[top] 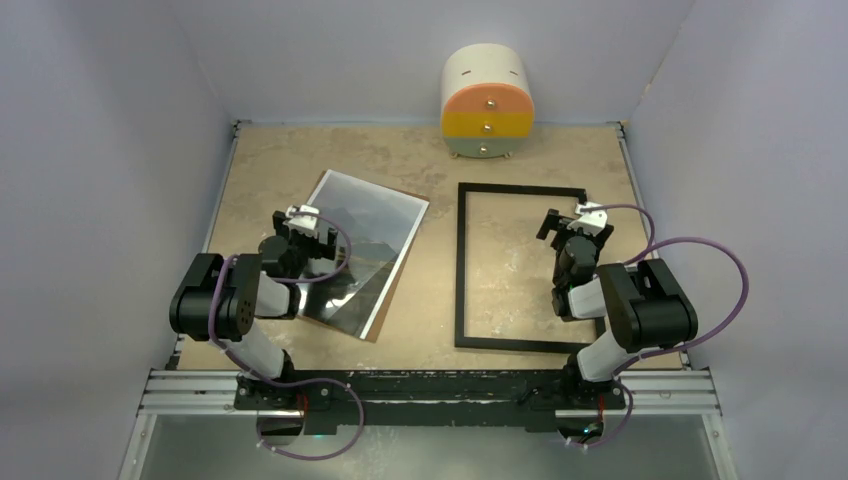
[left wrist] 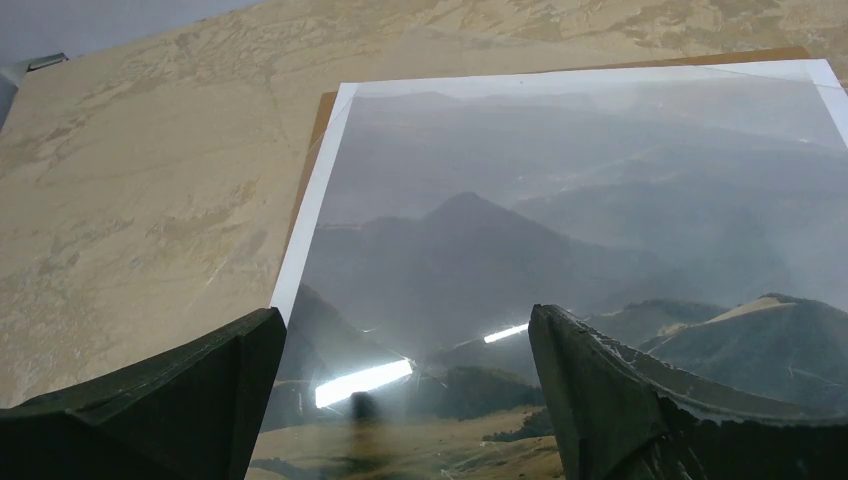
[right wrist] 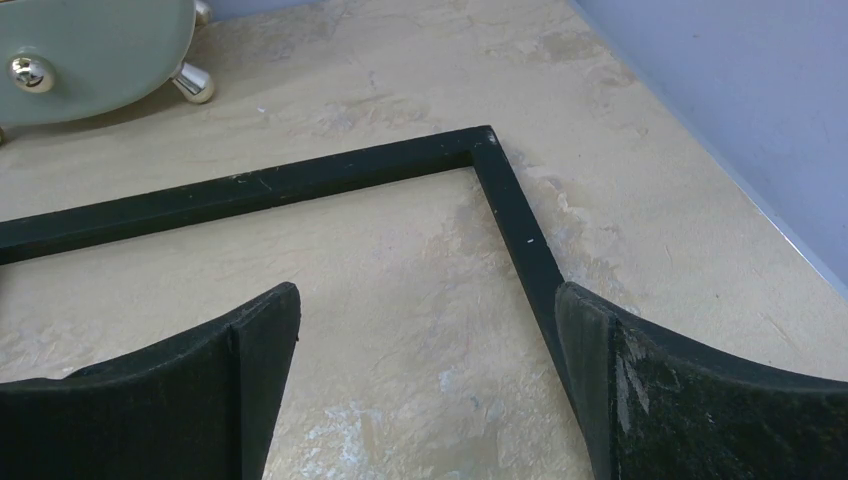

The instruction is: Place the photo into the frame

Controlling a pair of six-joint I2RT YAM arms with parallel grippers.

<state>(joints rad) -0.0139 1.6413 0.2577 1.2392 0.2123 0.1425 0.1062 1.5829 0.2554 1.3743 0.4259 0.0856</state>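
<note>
The photo (top: 375, 235), a glossy dark mountain landscape with a white border, lies face up and tilted on the left half of the table. It fills the left wrist view (left wrist: 560, 210). My left gripper (top: 305, 222) hovers over the photo's left part, open and empty (left wrist: 410, 400). The frame (top: 462, 260) is a thin black rectangle lying flat on the right half, the table showing through it. Its far right corner shows in the right wrist view (right wrist: 485, 145). My right gripper (top: 570, 226) is open and empty above the frame's right side (right wrist: 425, 390).
A brown backing board (top: 372, 331) lies under the photo, its edge showing in the left wrist view (left wrist: 312, 150). A small drawer cabinet (top: 487, 100) in white, orange, yellow and green stands at the back. Grey walls (top: 100, 150) close in the table.
</note>
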